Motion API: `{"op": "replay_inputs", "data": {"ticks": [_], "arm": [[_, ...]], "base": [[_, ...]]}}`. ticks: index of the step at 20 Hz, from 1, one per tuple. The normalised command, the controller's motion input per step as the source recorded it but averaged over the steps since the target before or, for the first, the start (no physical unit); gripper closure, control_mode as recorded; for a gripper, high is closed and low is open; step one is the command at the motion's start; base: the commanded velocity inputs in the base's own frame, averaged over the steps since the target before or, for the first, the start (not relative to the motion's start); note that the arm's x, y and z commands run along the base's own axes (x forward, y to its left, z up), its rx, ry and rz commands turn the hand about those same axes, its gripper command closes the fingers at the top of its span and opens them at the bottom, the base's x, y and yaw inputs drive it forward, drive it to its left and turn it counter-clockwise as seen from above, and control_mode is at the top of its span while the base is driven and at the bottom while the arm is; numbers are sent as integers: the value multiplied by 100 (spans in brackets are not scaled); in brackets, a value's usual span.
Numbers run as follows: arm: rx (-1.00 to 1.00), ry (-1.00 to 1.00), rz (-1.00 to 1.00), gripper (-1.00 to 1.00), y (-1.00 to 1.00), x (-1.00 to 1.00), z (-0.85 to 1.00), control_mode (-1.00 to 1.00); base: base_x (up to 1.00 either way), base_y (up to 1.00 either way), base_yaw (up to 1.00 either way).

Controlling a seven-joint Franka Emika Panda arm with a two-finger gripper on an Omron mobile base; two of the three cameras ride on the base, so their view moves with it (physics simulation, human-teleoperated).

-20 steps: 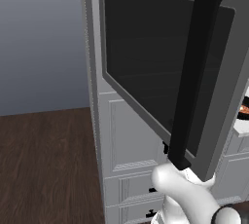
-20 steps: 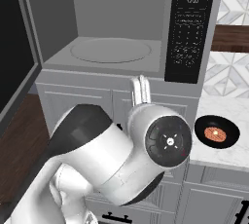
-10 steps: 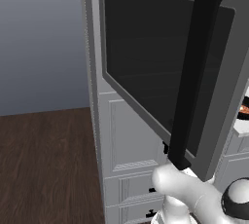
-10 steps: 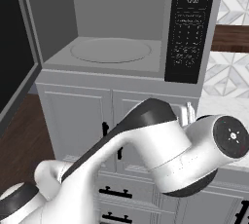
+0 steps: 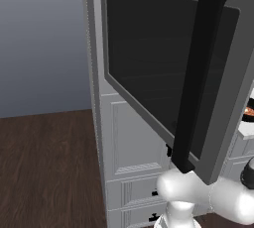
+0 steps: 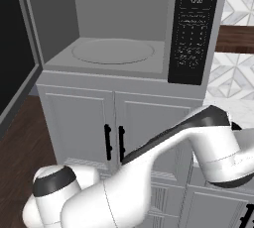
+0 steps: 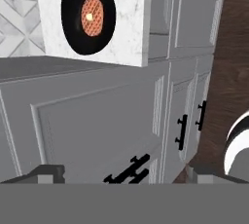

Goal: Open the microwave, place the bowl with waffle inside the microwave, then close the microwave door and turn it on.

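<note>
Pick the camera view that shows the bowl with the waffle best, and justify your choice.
The hand view: the whole black bowl with its orange waffle sits on the marble counter. The left base view catches just a sliver at the right edge; the right base view gives nothing recognisable of it.

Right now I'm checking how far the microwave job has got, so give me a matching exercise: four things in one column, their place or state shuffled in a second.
Things:
1. microwave door
2. bowl
3. turntable
4. pincer

States:
A. bare, nothing on it
B. swung wide open
C. open, gripping nothing
D. on the marble counter, waffle inside

Pairs: 1-B, 2-D, 3-A, 4-C
</note>
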Motion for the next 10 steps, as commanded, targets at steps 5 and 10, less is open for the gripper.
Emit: {"op": "replay_inputs", "data": {"ticks": [5, 10], "arm": [[-3, -1, 0, -100, -12, 62, -39, -100], [-13, 0, 0, -100, 0, 28, -68, -100]], "base": [[0, 0, 0], [0, 0, 0]]}}
